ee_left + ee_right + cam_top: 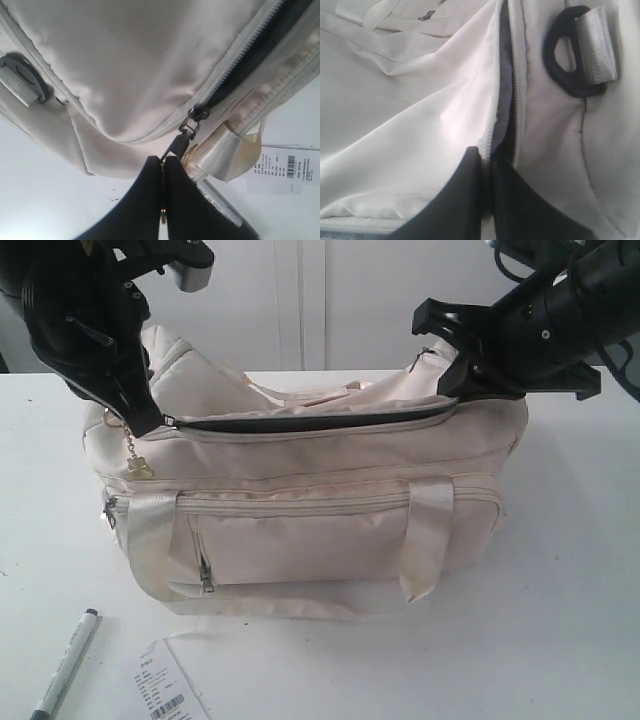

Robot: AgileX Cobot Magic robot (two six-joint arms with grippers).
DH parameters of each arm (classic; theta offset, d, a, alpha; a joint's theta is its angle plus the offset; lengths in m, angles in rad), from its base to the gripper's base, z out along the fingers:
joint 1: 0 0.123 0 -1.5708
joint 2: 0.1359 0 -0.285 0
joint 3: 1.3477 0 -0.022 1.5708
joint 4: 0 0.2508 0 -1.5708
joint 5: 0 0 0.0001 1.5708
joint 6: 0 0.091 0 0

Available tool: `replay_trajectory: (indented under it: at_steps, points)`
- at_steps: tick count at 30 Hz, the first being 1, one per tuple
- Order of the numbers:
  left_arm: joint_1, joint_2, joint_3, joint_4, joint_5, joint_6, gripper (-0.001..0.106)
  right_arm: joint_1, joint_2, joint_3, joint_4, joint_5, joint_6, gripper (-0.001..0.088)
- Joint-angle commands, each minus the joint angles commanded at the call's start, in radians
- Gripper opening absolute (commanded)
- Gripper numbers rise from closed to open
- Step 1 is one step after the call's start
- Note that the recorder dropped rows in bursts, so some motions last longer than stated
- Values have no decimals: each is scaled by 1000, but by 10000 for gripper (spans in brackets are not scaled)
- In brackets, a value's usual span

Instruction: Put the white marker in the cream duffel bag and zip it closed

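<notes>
Cream bag (320, 530) unzipped; marker (66, 662) out on the surface, well apart from my left gripper (163, 161).
Left gripper pinches the pull (184, 137), right gripper (486, 156) pinches the bag's end; if I zip now, the marker is shut out.

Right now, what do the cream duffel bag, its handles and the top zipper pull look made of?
Cream duffel bag: soft woven fabric, probably nylon or polyester; it creases and has a faint sheen. Handles: satin-like webbing, glossier than the body. Top zipper pull: seemingly dark metal, thin and rigid, though coated plastic is possible.
</notes>
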Motion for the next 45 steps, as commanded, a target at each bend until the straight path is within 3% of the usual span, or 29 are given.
replay_trajectory:
  at_steps: [15, 19, 23, 25, 28, 32, 39, 43, 45]
  points:
    - [0, 0, 0, 15, 0, -15, 0, 0, 0, -2, -4, 0, -17, 10]
    - [0, 0, 0, 15, 0, -19, 0, 0, 0, -2, -4, 0, -17, 161]
    - [0, 0, 0, 15, 0, -19, 0, 0, -7, -4, 0, 6, -17, 404]
    - [0, 0, 0, 15, 0, -19, 0, 0, -21, -6, -6, 6, -17, 485]
    - [0, 0, 0, 10, 0, -19, 0, 0, -60, -27, -11, 27, -55, 518]
    - [0, 0, 0, 4, 0, -19, 0, 0, -122, -39, 12, 81, -301, 518]
    - [0, 0, 0, -19, 0, -16, 0, 4, -141, -33, 228, 395, -1052, 518]
    - [0, 0, 0, -27, 0, -16, 0, 34, -137, -33, 309, 405, -1348, 520]
    - [0, 0, 0, -34, 0, -16, 0, 52, -133, -33, 393, 400, -1593, 547]
